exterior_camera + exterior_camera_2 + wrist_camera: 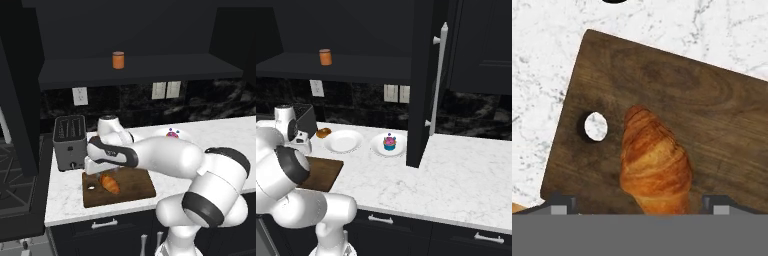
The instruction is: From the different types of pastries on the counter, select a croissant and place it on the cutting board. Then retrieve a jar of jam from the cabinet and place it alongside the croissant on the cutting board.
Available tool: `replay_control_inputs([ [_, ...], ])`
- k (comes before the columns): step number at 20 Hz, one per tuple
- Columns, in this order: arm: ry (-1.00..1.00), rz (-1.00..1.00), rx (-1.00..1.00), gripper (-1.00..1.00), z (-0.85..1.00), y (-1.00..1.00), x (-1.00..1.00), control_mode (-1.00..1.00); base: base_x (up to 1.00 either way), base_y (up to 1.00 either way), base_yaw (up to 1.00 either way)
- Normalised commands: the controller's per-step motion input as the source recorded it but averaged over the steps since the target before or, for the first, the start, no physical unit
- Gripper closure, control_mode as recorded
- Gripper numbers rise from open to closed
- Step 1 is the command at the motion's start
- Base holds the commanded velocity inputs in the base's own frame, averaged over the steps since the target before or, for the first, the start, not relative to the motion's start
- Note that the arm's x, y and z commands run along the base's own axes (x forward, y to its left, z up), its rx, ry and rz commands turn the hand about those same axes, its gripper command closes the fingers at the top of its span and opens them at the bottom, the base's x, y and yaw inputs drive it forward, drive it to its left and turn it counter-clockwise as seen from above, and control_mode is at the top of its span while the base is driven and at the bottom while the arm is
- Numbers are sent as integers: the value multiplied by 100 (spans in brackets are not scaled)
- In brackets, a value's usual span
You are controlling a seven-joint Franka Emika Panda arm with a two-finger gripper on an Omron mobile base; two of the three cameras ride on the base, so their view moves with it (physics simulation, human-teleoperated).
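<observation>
While croissant tops cutting board, cupcake

In the hand view the croissant is hidden at its near end by the gripper, and the board runs off the right edge. In the right base view the arm hides most of the board. The donut beside the toaster is small but can be made out.
</observation>
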Motion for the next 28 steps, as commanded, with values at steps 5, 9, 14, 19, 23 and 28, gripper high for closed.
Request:
replay_control_inputs([
  [5,-8,0,-3,-100,33,0,-20,-100,0,0,0],
  [9,-14,4,-3,-100,100,-19,-33,-100,0,0,0],
  [14,-23,7,0,-100,100,-39,-53,-100,0,0,0],
  [19,-34,22,0,-100,100,-70,-35,-100,0,0,0],
  [23,-58,41,0,-100,100,-84,-5,-100,0,0,0],
  [28,-65,27,0,-100,91,-70,-47,-100,0,0,0],
])
